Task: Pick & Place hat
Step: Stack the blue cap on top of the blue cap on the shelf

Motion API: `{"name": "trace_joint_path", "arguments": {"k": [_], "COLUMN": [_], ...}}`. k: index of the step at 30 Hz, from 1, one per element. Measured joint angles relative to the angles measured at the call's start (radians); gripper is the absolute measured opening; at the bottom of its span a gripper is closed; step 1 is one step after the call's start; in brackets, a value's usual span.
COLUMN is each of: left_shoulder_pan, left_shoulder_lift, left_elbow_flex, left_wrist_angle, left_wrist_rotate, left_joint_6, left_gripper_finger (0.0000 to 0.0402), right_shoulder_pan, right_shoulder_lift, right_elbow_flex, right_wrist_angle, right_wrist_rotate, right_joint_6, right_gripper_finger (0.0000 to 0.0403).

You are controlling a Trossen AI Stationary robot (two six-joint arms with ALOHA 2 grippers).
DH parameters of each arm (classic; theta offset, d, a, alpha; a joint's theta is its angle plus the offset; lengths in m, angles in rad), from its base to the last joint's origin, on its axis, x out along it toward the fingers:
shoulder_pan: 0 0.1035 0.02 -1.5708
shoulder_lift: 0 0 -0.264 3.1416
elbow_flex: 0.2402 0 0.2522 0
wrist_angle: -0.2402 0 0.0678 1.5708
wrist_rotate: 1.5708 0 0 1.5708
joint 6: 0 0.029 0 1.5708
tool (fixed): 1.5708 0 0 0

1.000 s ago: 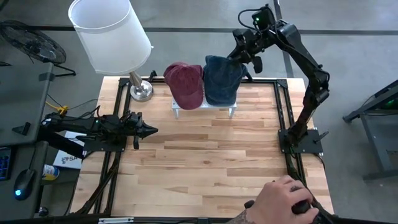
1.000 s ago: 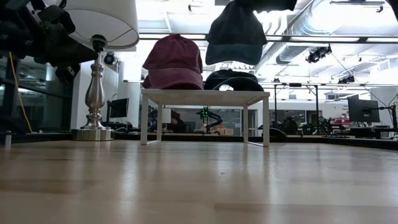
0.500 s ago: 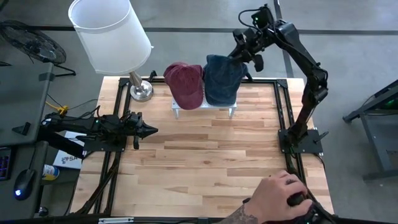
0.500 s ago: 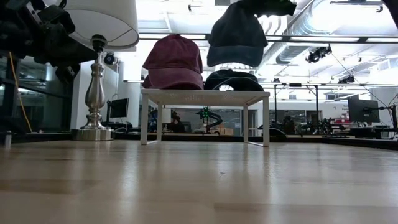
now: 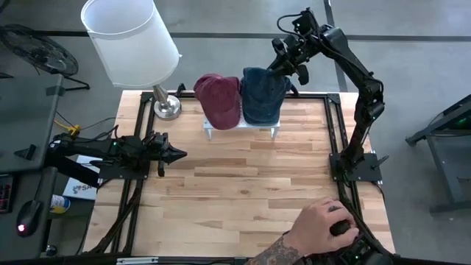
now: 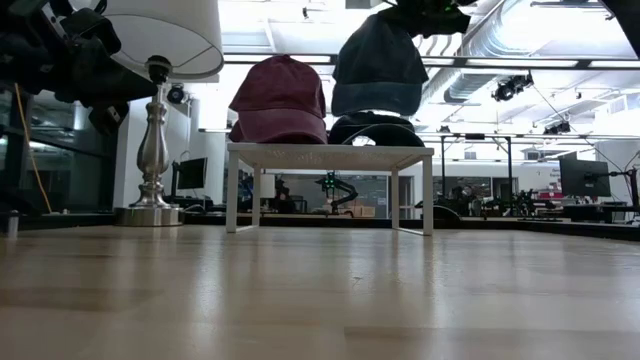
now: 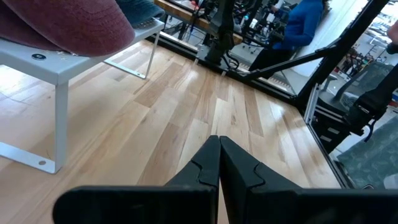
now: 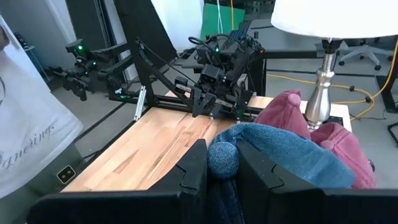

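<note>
A dark blue hat (image 5: 261,94) hangs from my right gripper (image 5: 283,68) over the right half of a white rack (image 5: 241,126); it also shows in the low view, blue hat (image 6: 380,62). A maroon hat (image 5: 219,98) rests by its rim on the rack's left half. In the low view a black hat (image 6: 372,129) sits on the rack right under the blue one; whether they touch I cannot tell. My left gripper (image 5: 179,154) is shut and waits low at the table's left side. My right gripper is shut on a bunched knob of fabric at the blue hat's top (image 8: 222,160), pinched between the two fingers (image 8: 194,163). The fingers come slanting down from the table's far right side. The hat hangs open-side down below them, above the rack.
A lamp with a white shade (image 5: 130,38) and a silver base (image 5: 166,107) stands at the far left corner, close to the rack. A person's hand (image 5: 320,227) rests at the near right edge. Bare wood (image 5: 243,184) lies between the rack and the near edge.
My right gripper has moved down a little with the blue hat, so the hat's lower rim now hangs close over the black hat on the rack. The person's hand at the near edge has shifted left.
</note>
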Motion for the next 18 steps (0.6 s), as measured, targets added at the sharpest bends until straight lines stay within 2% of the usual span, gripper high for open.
{"name": "trace_joint_path", "arguments": {"k": [18], "left_shoulder_pan": [0.0], "left_shoulder_lift": [0.0], "left_elbow_flex": [0.0], "left_wrist_angle": [0.0], "left_wrist_rotate": [0.0], "left_joint_6": [0.0], "left_gripper_finger": [0.0001], "right_shoulder_pan": [0.002], "right_shoulder_lift": [0.004], "right_elbow_flex": [0.0], "right_wrist_angle": [-0.078], "right_wrist_rotate": [0.011], "right_joint_6": [0.0], "right_gripper_finger": [0.005]}}
